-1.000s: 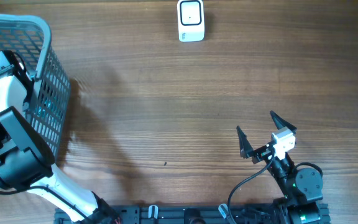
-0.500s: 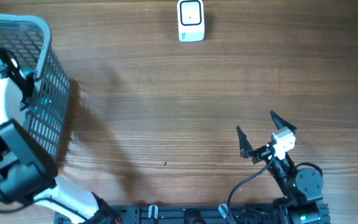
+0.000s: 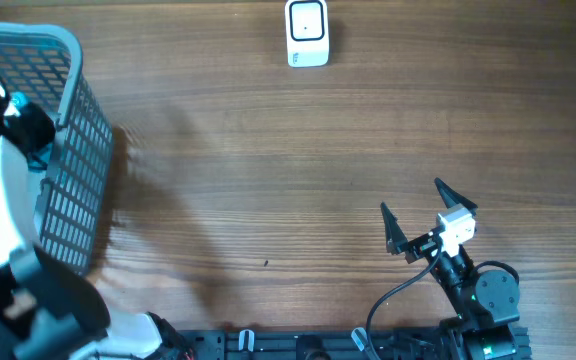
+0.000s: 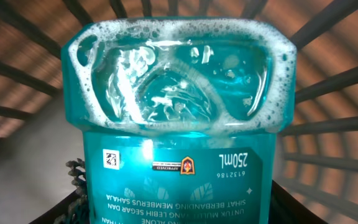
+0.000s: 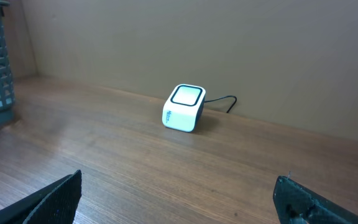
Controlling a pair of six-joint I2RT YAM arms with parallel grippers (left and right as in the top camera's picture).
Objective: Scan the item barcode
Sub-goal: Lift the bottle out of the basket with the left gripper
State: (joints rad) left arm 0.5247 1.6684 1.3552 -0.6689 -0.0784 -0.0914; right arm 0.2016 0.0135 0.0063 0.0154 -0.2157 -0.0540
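Raised higher over grey mesh basket, left claw pinches translucent teal plastic bottle; swing label-first toward white boxy scanner, twelve o'clock on desk.

Bottle: you are seeing translucent blue-teal, with white foam ringing the liquid and white print on the label.
Basket: it is showing you grey-blue, in an open grid of bars.
Scanner: it is presenting white, with a dark-edged square window.
Table: you are viewing mid-brown wood with fine streaked grain.
Right gripper: it is showing you black, with a white block.
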